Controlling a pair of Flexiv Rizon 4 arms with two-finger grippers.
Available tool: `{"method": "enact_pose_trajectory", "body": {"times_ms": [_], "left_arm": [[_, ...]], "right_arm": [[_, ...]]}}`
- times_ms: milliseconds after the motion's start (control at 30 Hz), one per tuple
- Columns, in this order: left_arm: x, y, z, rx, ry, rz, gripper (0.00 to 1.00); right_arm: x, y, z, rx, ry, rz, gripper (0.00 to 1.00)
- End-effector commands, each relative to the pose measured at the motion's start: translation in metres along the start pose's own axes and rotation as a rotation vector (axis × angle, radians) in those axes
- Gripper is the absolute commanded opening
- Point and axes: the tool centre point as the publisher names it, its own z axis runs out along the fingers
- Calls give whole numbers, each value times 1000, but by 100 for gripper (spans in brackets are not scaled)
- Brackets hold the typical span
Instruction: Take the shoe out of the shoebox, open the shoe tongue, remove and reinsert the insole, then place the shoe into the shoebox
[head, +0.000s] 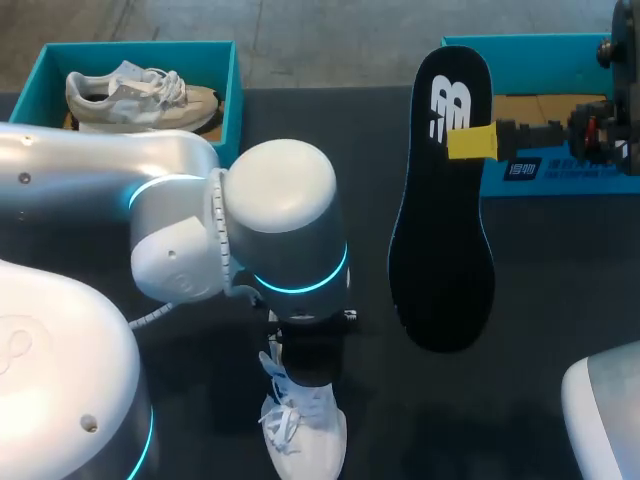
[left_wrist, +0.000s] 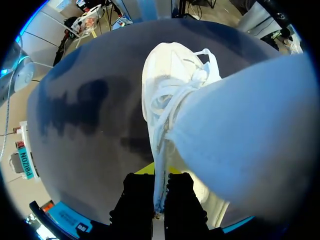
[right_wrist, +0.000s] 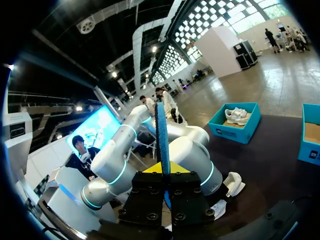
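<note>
My right hand (head: 472, 142) is clamped on the insole (head: 443, 215) near its narrower end. It holds the insole upright and clear above the worktop (head: 560, 310), so I judge the removal done and reinsertion next. The shoe (head: 303, 432) sits on the worktop at the near edge, under my left hand (left_wrist: 154, 182). That hand's fingers stand narrow, pinching a thin white edge of the upper, tongue or lace, I cannot tell which. I take this grip as steadying the shoe and keeping its mouth open for the insole. The open shoebox (head: 545, 52) waits at the far right, well apart from the shoe.
</note>
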Motion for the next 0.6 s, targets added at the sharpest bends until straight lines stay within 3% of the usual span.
{"method": "enact_pose_trajectory", "body": {"times_ms": [33,433,533,600], "left_arm": [[4,-2,-1,-6,-12,6,0],[3,1,1,6,-39,2,0],[1,3,-4,5,-48,3,12],[1,4,-7,-4,-60,6,31]], "right_arm": [[9,-6,9,-74,-13,1,0],[9,-6,9,-74,-13,1,0],[9,-6,9,-74,-13,1,0],[9,-6,9,-74,-13,1,0]]}}
